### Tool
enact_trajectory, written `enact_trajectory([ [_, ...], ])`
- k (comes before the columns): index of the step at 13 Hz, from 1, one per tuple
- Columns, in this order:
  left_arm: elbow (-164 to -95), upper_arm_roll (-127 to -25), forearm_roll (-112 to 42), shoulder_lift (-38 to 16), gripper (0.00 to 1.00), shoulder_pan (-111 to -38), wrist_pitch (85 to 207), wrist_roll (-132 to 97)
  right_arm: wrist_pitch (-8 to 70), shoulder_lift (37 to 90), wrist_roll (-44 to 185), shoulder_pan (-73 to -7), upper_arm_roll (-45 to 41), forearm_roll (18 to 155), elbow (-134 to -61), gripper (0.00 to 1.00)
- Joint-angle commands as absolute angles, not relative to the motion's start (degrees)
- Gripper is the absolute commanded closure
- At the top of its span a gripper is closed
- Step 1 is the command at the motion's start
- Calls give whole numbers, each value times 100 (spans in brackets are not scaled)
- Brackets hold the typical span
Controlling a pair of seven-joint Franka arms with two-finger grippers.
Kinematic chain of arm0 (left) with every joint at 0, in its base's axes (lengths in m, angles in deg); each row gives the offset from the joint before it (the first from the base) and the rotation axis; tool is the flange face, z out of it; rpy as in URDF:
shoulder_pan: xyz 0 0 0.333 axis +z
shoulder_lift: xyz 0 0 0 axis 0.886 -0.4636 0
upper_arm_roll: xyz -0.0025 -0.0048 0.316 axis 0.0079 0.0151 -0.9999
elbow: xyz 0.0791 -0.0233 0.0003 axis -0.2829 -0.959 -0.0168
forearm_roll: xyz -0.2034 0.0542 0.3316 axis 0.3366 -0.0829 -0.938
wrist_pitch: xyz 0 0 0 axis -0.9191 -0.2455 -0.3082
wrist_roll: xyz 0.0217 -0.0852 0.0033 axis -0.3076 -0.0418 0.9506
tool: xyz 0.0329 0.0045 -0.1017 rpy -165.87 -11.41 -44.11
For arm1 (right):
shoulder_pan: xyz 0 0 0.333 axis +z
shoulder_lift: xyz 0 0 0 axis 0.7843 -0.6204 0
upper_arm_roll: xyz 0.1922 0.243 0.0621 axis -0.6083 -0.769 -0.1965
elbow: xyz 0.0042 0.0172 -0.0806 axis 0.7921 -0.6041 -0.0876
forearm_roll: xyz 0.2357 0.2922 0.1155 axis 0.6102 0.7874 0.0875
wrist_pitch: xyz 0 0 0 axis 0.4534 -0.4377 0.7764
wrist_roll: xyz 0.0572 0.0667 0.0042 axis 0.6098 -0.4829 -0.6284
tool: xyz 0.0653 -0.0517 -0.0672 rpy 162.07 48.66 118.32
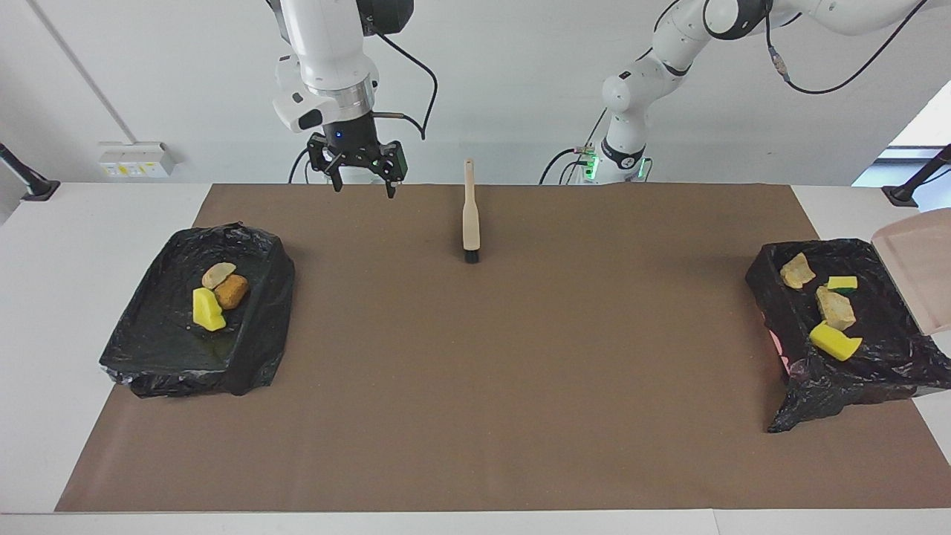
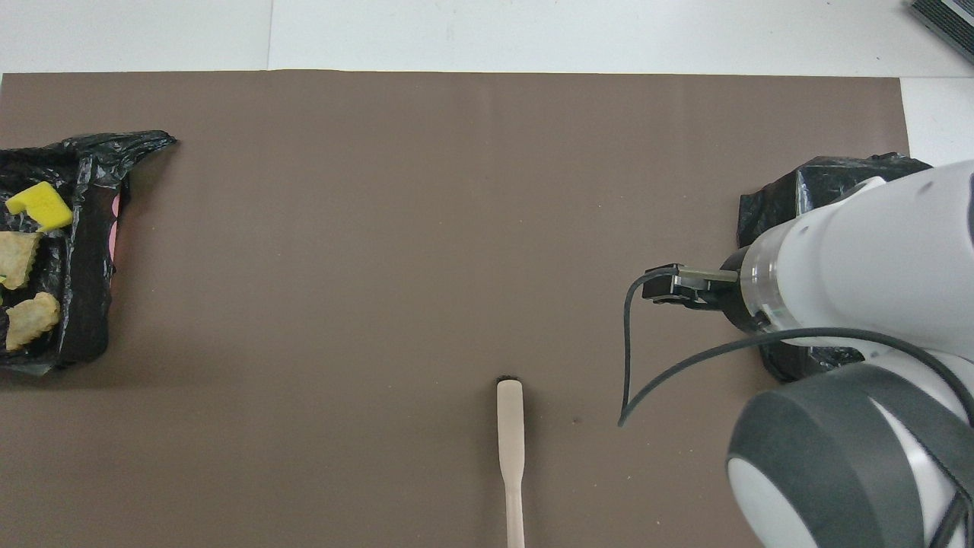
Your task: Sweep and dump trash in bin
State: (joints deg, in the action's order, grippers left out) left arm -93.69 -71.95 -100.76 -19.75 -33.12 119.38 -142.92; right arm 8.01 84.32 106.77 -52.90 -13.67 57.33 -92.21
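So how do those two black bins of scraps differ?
The bin at the right arm's end holds three scraps, the bin at the left arm's end four. The first has an orange-brown scrap, the second a green-backed scrap. Both are lined with black plastic.

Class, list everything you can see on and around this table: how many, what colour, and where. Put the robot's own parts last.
table: one, white, under everything
mat: one, brown, covers most of the table
bins: two, black-bagged, one at the right arm's end, one at the left arm's end
scraps: seven; yellow, beige and orange-brown in the first bin; two beige and two yellow in the second
brush: one, pale wood with black bristles, mid-mat, near the robots
dustpan: one, pale pink, partly in view, by the second bin
right gripper: black, open, over the mat
left arm: white, gripper unseen
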Motion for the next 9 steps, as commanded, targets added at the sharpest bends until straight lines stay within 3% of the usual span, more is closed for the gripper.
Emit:
enact_trajectory([
  [1,-9373,-7223,-9987,-1873,100,-3749,11453,-13705,538,8543,10528,-5429,-1238,5774,-8983,0],
  [4,-9416,-7223,-8926,-1856,100,-4005,11294,-13564,-137,8543,9706,-5429,-632,5783,-8499,0],
  [9,-9961,-7205,-7703,-1873,100,-4831,10793,-11430,-271,8772,8674,-5202,564,5783,-8630,0],
])
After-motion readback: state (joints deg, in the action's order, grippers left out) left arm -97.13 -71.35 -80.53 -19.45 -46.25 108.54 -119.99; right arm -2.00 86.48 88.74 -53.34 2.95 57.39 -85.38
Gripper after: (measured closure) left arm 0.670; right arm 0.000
